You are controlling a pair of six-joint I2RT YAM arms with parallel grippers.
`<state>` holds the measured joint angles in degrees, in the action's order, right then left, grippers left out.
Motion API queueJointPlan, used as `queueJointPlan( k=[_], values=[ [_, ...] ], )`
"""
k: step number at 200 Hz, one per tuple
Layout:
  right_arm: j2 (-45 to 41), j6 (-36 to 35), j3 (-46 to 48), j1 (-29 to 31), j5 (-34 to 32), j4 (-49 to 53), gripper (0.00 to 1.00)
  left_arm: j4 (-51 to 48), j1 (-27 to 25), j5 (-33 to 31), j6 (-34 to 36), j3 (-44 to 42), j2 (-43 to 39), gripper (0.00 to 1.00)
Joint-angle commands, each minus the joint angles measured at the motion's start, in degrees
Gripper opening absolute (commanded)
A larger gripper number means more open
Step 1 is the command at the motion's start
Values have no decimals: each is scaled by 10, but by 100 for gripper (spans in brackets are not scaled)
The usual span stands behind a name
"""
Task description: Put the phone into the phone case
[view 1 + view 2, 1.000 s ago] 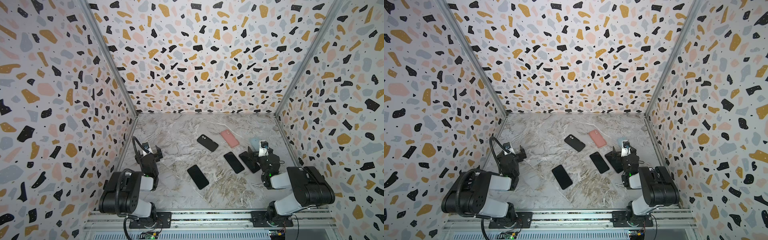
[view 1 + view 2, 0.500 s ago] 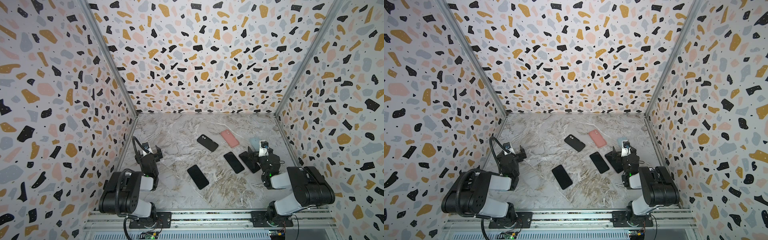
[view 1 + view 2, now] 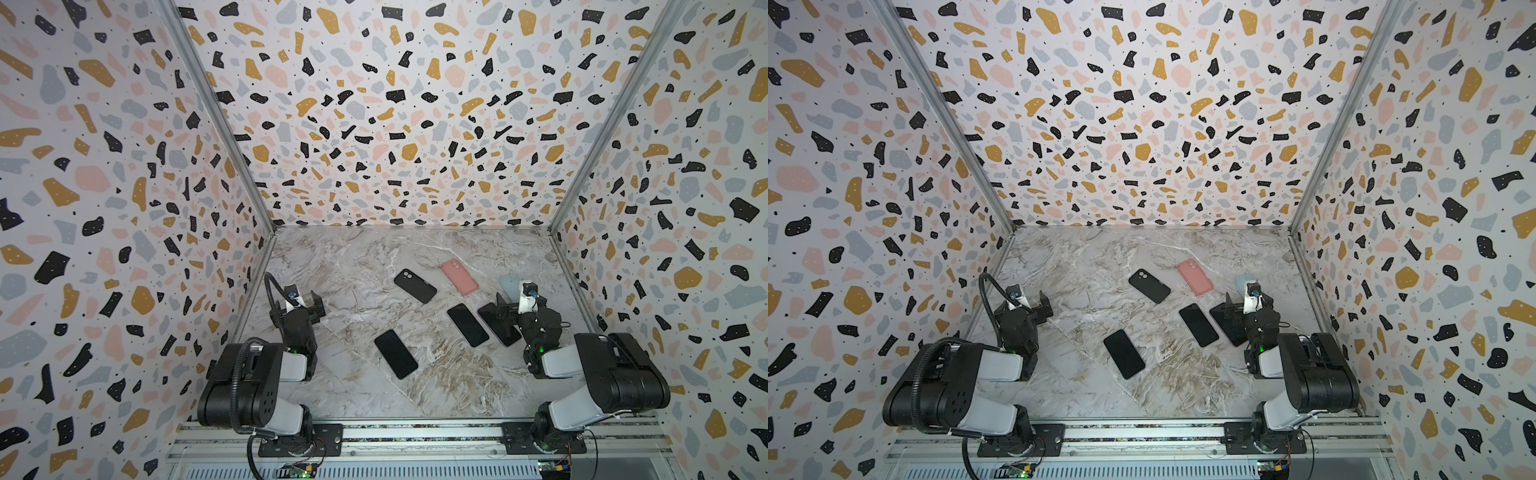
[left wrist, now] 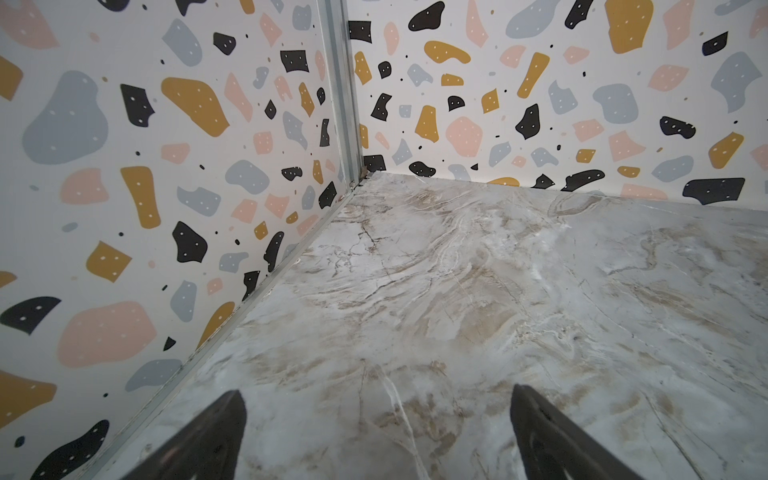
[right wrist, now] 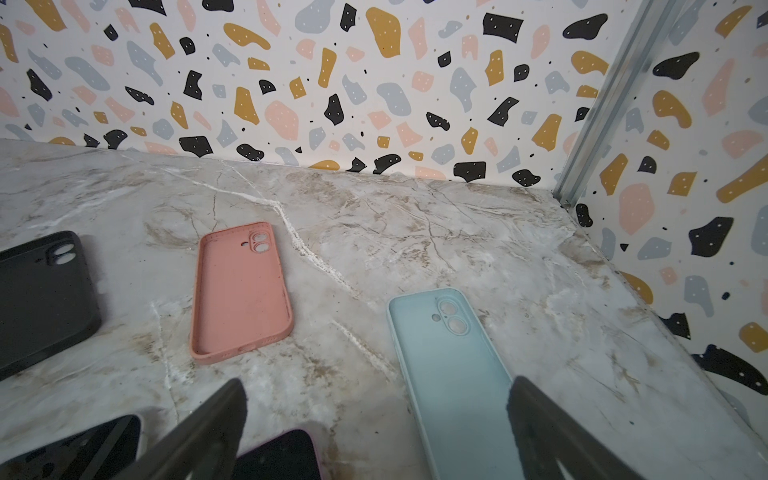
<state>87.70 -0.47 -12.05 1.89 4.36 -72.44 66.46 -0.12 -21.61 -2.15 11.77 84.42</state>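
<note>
— Marble tabletop (image 3: 357, 266) is carrying three phones, lying flat: lone phone (image 3: 395, 354), middle phone (image 3: 467, 325), and rightmost phone (image 3: 498, 332) near the right gripper (image 5: 376, 386).

— Three soft-looking cases too: black case (image 3: 414, 285), pink case (image 5: 241, 291), blue case (image 5: 453, 365). Phones are looking stiff and slick, so I'm favouring the long edges. Left gripper (image 4: 376, 395) and right are both gaping, empty.
</note>
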Motion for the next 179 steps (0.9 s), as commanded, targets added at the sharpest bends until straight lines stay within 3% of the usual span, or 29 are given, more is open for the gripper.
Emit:
queueJointPlan(
  k=[1,22,38,85,105,113,129,153,161,179],
  values=[
    [-12,8,9,-8,22,-25,99,29,-2,-9,0,4,-10,100],
    [-13,11,24,-19,53,-60,99,28,-3,-9,0,4,-10,100],
    [-17,29,30,-17,-6,-66,99,28,-3,-8,0,4,-10,100],
    [-15,20,16,3,-45,-41,99,25,-5,-14,1,5,-11,100],
    [-16,17,18,9,-54,-44,99,22,-13,-50,-1,9,-16,100],
    [-23,19,19,9,-61,-42,99,-24,-21,-99,-13,28,-33,100],
    [-72,18,3,11,-76,37,99,-218,-24,-188,-70,112,-58,100],
    [-148,-3,-47,65,-160,167,99,-283,-31,-170,-88,143,-77,99],
    [-171,27,-69,88,-182,212,99,-310,-37,-180,-121,152,-87,100],
    [-202,117,-125,123,-162,331,99,-406,-44,-163,-194,189,-101,100]
  ],
)
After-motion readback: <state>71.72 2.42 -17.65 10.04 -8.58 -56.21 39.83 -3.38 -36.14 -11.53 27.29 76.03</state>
